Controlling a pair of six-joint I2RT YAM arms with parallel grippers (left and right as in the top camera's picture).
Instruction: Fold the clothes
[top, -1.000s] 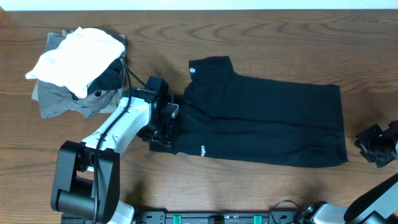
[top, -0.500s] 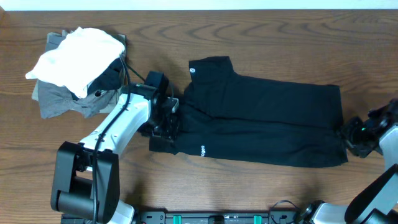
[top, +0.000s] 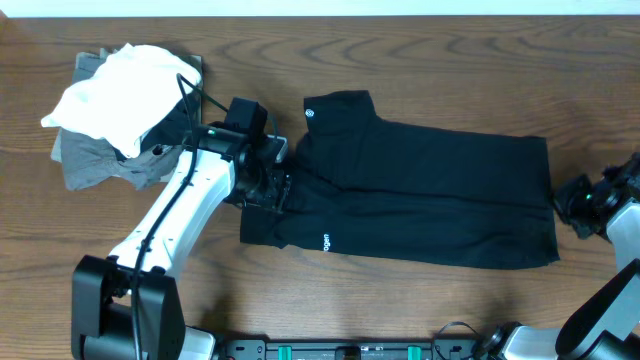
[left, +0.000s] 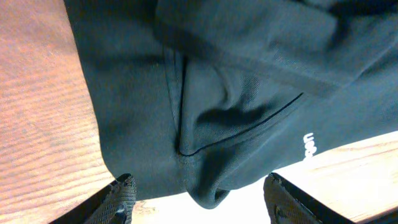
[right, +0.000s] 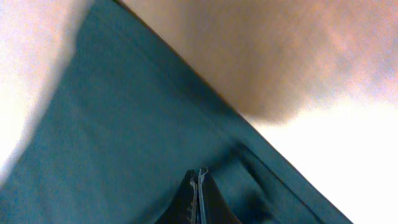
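The clothes, a black collared shirt (top: 420, 205), lie folded into a long band across the middle of the table, with a white round logo (top: 311, 112) at the back left and white lettering (top: 326, 241) at the front. My left gripper (top: 278, 185) hovers open over the shirt's left end. In the left wrist view its fingertips (left: 124, 193) stand wide apart, with a bulge of black fabric (left: 208, 193) between them and the lettering (left: 309, 147) to the right. My right gripper (top: 565, 200) is shut just off the shirt's right edge. Seen from the right wrist, its jaws (right: 199, 180) are pressed together above dark fabric (right: 124, 143).
A pile of other garments sits at the back left, with a white one (top: 120, 90) on top of a grey one (top: 95, 165). The wooden table (top: 450, 60) shows around the shirt. The left arm's cable (top: 195, 100) loops near the pile.
My left gripper has opened wider and shifted slightly toward the back. My right gripper came in to the shirt's right edge, then shut.
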